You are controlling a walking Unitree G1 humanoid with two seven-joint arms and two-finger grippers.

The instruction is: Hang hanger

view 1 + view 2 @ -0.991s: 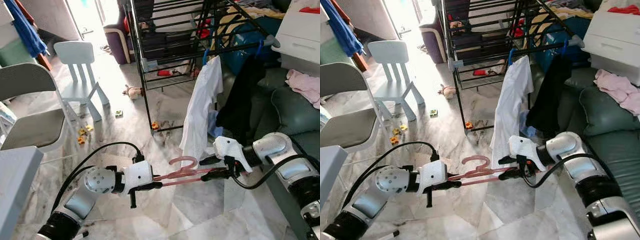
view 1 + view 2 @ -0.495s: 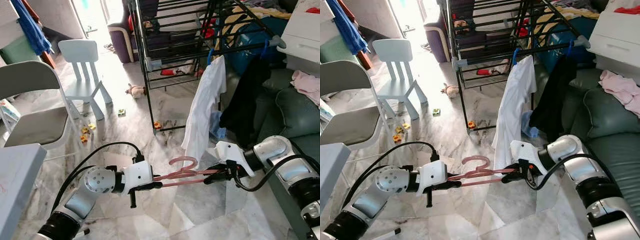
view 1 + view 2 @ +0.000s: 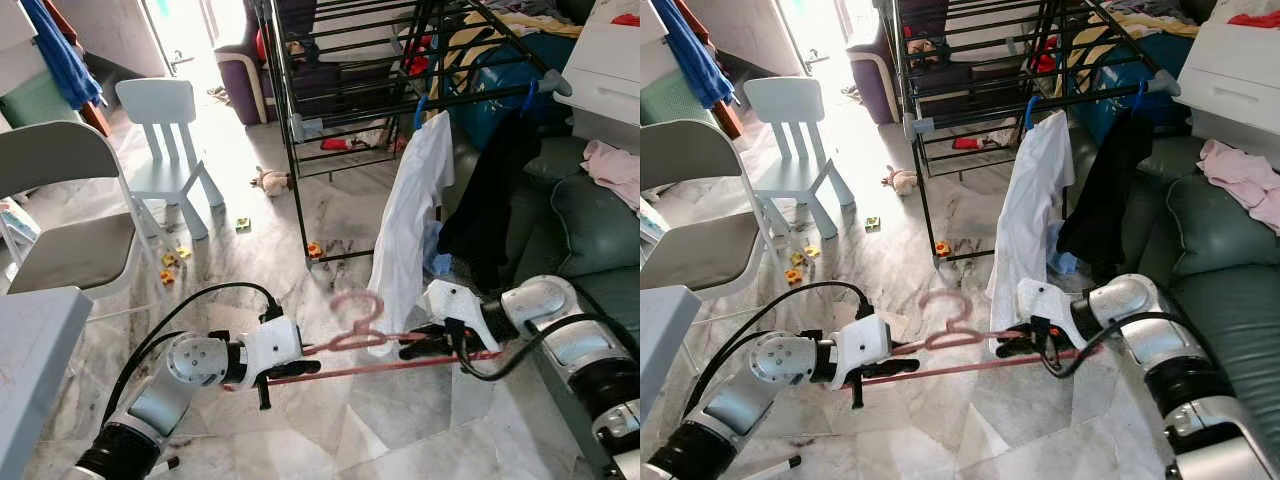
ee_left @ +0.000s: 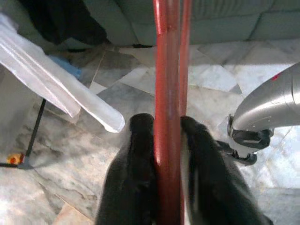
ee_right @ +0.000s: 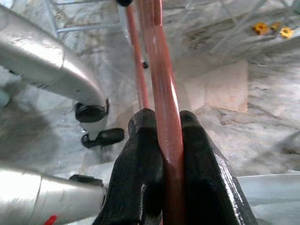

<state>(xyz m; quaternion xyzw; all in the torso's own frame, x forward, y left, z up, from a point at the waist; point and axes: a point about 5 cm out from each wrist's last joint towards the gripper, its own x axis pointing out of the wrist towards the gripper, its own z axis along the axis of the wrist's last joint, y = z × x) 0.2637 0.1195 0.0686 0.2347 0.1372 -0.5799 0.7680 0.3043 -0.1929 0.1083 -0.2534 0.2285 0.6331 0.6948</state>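
A pink hanger [image 3: 352, 338] is held low over the marble floor, hook [image 3: 358, 304] pointing up and its long bottom bar running between the two arms. My left gripper [image 3: 303, 362] is shut on its left end. In the left wrist view the black fingers [image 4: 139, 165] clamp the red bar [image 4: 167, 89]. My right gripper [image 3: 420, 347] is shut on the hanger's right part, and the fingers [image 5: 143, 161] pinch the bar [image 5: 164, 89]. Behind stands a black drying rack [image 3: 345, 95], with a white shirt [image 3: 408, 225] and a black garment [image 3: 490, 190] hanging from its rail.
A dark green sofa [image 3: 590, 235] with pink clothes [image 3: 612, 165] lies at the right. A white child's chair [image 3: 165, 130], a grey folding chair [image 3: 70, 235] and a grey table corner [image 3: 30, 365] stand at the left. Small toys [image 3: 172, 262] are scattered on the floor.
The hanger has turned from lying nearly flat to standing upright, hook raised. Its bottom bar now shows below. The right gripper has shifted slightly lower.
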